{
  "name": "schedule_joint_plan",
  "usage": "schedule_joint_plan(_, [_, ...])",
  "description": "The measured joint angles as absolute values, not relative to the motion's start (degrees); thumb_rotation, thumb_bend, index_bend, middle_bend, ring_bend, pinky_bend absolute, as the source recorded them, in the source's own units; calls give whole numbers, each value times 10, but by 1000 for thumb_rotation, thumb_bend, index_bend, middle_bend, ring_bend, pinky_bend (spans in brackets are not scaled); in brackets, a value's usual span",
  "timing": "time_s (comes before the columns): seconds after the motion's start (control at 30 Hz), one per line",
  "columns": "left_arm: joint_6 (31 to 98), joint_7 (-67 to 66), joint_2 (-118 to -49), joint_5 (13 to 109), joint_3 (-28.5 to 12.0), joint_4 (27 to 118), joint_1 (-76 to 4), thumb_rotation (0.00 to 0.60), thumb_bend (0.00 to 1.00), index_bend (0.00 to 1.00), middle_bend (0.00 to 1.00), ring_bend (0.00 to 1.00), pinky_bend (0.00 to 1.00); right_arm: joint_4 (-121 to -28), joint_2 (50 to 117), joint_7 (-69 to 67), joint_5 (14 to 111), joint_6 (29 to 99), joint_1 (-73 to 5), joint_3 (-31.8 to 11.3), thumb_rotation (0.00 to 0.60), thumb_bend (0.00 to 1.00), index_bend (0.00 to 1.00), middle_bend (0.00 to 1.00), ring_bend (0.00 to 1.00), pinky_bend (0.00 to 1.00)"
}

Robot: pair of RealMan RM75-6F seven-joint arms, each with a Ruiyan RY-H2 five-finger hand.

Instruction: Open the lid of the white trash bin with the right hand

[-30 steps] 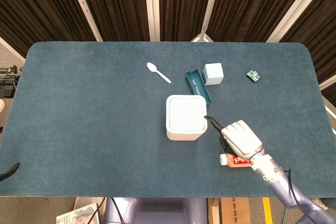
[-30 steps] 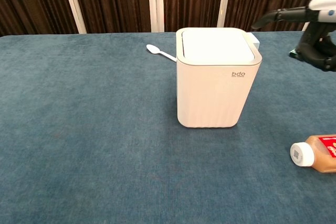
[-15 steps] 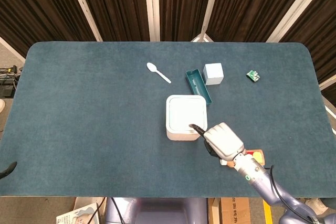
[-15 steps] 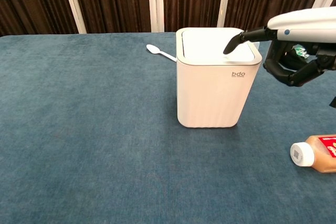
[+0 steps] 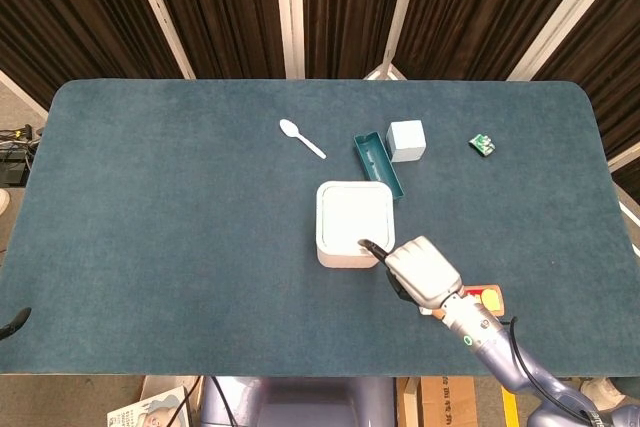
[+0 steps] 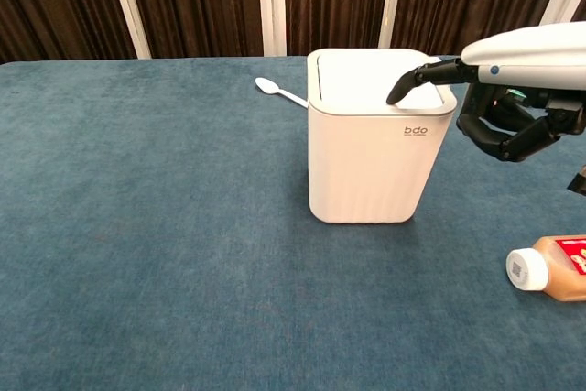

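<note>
The white trash bin (image 6: 381, 139) is standing upright near the middle of the blue table (image 5: 170, 217), just in front of a teal tray (image 5: 377, 162). Its lid (image 6: 373, 80) is lying flat and closed in the rim.

The right hand (image 6: 513, 89) is reaching in from the bin's right side. One dark-tipped finger is extending over the lid, its tip (image 6: 397, 93) sitting at the lid's front right area; whether it is pressing or only touching cannot be told. The remaining fingers are curling inward beneath the palm, beside the bin's right wall, gripping nothing. In the head view the same hand (image 5: 424, 269) is overlapping the bin's near right corner.

A white spoon (image 5: 301, 138) is lying behind and to the left of the bin. A small white cube (image 5: 406, 140) is sitting just beside the tray's far end, and a small green item (image 5: 484, 145) is lying well apart to the right. A bottle (image 6: 555, 268) with a white cap is lying on its side near the front right edge.

Only a dark fingertip of the left hand is appearing, at the head view's left edge.
</note>
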State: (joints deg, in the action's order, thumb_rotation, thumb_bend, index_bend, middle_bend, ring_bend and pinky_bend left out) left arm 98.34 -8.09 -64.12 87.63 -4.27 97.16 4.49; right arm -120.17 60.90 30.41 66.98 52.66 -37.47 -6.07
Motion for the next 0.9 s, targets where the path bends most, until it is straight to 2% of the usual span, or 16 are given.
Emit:
schedule_joint_plan(0.07, [983,-81,-641,876,-43,972,45,600,23,119,26,0,0,-1205,605,298,670,532,-374,-62,600,748,212,797,779,678])
schedule_joint_plan(0.13, [983,-80,-641,876,-43,972,45,600,23,119,26,0,0,-1209,602,284,672,543,-370,-66,600,664,162,722,698,606])
schedule_joint_plan(0.17, [983,-80,-641,875,-43,972,45,600,23,119,26,0,0,-1211,601,274,674,550,-366,-68,600,590,133,638,624,533])
schedule_joint_plan(0.27, [983,-79,-641,874,-43,972,45,600,23,119,26,0,0,-1216,592,226,686,577,-348,-74,600,456,72,400,418,337])
schedule_joint_plan(0.4, [981,-82,-641,872,-44,973,45,600,23,119,26,0,0,-1214,566,161,708,625,-304,-70,600,385,50,220,250,235])
schedule_joint_plan(0.5, [982,-85,-641,875,-42,975,45,600,23,119,26,0,0,-1199,562,152,726,678,-264,-57,600,378,50,172,217,219])
schedule_joint_plan(0.67, [985,-91,-643,876,-41,976,47,600,24,118,27,0,0,-1149,585,124,772,768,-208,-38,600,377,50,147,197,189])
schedule_joint_plan(0.8, [985,-93,-644,877,-41,975,46,600,23,119,27,0,0,-1063,623,83,807,842,-156,-21,600,373,50,144,182,168])
schedule_joint_plan(0.9, [983,-95,-644,877,-41,974,45,600,23,118,27,0,0,-1006,648,66,827,871,-128,-10,600,367,49,133,163,140])
